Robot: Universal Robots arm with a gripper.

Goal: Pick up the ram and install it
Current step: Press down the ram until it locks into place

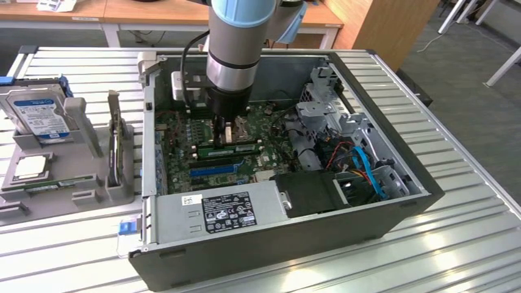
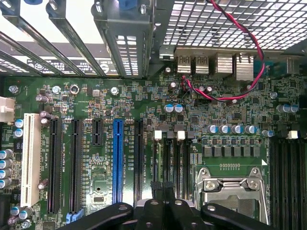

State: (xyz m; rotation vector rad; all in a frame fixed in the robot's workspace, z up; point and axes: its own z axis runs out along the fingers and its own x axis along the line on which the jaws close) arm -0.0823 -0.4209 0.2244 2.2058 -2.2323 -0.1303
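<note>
My gripper reaches down into the open computer case, over the motherboard. Its black fingers are shut together, with no gap between them. Just below the fingertips in the exterior view, the ram, a long narrow green stick, stands on edge along the memory slots. I cannot tell whether the fingers touch it. In the wrist view my gripper hangs over the dark memory slots with white clips, beside the metal CPU socket.
A grey fixture at the exterior view's left holds a hard drive, a chip, an upright dark card and a thin green strip. A power supply, drive cage and blue cables crowd the case.
</note>
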